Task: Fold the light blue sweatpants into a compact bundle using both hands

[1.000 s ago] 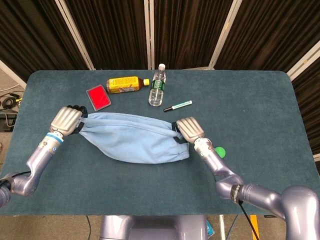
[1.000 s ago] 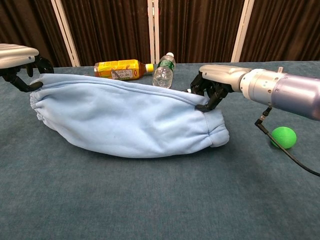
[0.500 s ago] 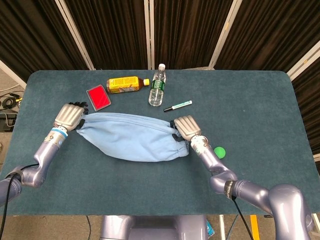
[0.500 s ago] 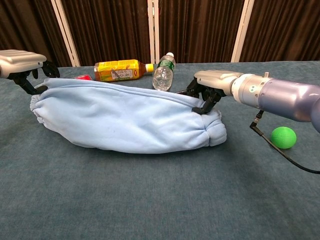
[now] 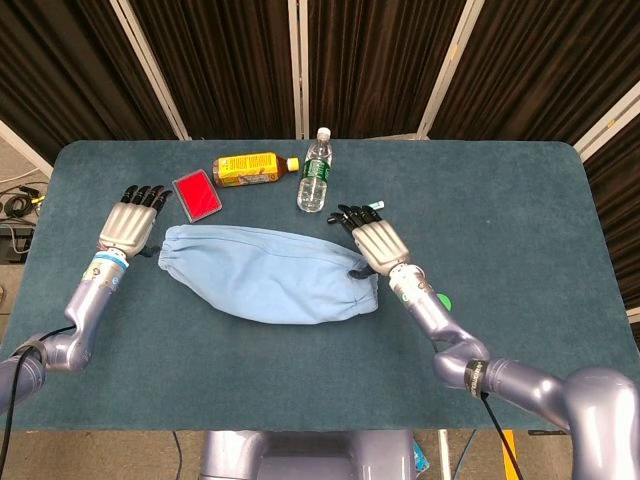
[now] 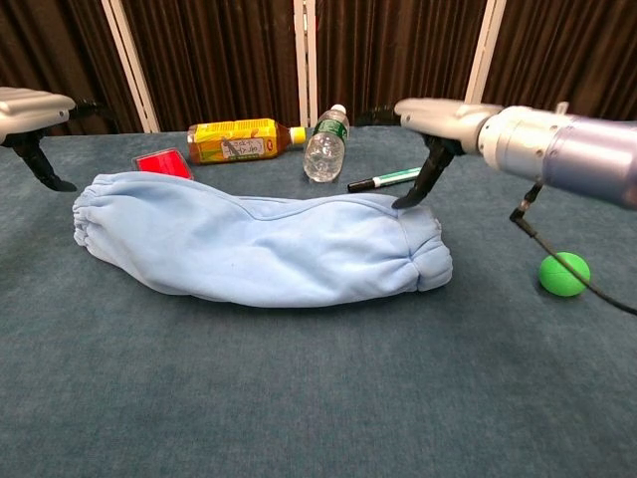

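Observation:
The light blue sweatpants lie on the table as a long folded band running left to right. My left hand hovers just past the band's left end with its fingers stretched out, holding nothing. My right hand hangs above the band's right end, fingers spread, with one fingertip near the cloth's top edge. Neither hand grips the fabric.
Behind the sweatpants lie a red box, an amber bottle on its side, a water bottle on its side and a marker pen. A green ball sits right of my right forearm.
Both hands have let go of the sweatpants' top edge and spread their fingers. The cloth has dropped flat onto the table and both hands have moved away slightly.

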{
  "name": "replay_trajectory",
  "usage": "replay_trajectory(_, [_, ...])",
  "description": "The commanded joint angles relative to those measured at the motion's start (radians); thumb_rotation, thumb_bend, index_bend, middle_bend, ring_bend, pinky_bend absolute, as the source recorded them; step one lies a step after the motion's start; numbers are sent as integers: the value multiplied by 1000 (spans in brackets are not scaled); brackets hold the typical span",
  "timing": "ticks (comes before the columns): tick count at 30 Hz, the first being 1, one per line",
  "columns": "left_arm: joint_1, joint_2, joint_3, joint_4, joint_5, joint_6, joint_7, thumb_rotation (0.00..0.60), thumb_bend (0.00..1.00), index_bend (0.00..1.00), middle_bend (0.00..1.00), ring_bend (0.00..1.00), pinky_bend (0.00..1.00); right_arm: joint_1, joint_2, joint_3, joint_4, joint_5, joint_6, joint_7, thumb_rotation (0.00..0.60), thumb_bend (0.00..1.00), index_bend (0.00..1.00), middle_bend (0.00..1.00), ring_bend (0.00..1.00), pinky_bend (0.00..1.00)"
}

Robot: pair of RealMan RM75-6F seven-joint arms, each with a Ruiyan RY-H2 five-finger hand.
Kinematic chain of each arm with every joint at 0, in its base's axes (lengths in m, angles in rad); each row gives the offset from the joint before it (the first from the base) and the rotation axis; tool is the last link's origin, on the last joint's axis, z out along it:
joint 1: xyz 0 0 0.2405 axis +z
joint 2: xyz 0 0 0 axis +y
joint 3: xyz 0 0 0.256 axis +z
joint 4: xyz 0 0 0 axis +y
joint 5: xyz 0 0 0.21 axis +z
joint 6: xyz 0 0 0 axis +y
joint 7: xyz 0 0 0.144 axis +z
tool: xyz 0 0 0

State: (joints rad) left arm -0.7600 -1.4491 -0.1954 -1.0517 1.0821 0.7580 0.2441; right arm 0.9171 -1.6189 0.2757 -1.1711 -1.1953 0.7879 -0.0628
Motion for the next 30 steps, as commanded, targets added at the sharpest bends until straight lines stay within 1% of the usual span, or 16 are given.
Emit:
replay_trajectory(1, [21,46,-12,-74,-18,37,6,600,241,0,0,0,0,-32,73,-19,-78,-67,52,29,600,30,0,0,0,0])
replay_trajectory(2, [31,64,-18,-104,-21,54,1,600,242,0,0,0,0,-46,101,-31,-109,-95,72,39,600,15,0,0,0,0])
replay_trajectory(4, [64,125,-18,-198,-22,104,3,600,247,0,0,0,0,-89,192,-84,-191,-198,128,70,600,0,0,0,0,0])
replay_trajectory(6, [90,166,-13,-268,-24,138,10,600,257,0,0,0,0,-115,251,-128,-227,-275,167,93,600,0,2,0,0,0])
replay_trajectory(10, [143,231,4,-384,-31,199,20,600,278,0,0,0,0,-157,323,-206,-246,-411,249,141,600,0,38,20,0,0])
replay_trajectory(13, [187,273,19,-465,-40,247,22,600,301,0,0,0,0,-180,348,-266,-221,-511,310,186,600,0,55,37,0,0])
replay_trajectory(16, [238,308,40,-539,-38,311,24,600,305,0,0,0,0,-199,339,-322,-162,-612,386,223,600,0,74,55,0,0])
replay_trajectory(21, [310,321,66,-597,-11,416,17,600,306,0,0,0,0,-204,277,-363,-58,-720,463,212,600,11,85,66,0,0])
replay_trajectory(25, [354,319,83,-624,11,480,14,600,312,0,0,0,0,-184,221,-373,-9,-758,458,187,600,55,87,60,0,0])
replay_trajectory(27, [383,314,96,-640,28,514,4,600,314,0,0,0,0,-161,179,-371,24,-773,431,161,600,65,87,53,0,0])
replay_trajectory(30, [400,312,110,-648,44,529,3,600,315,0,0,0,0,-144,146,-368,54,-773,405,144,600,79,86,39,0,0])
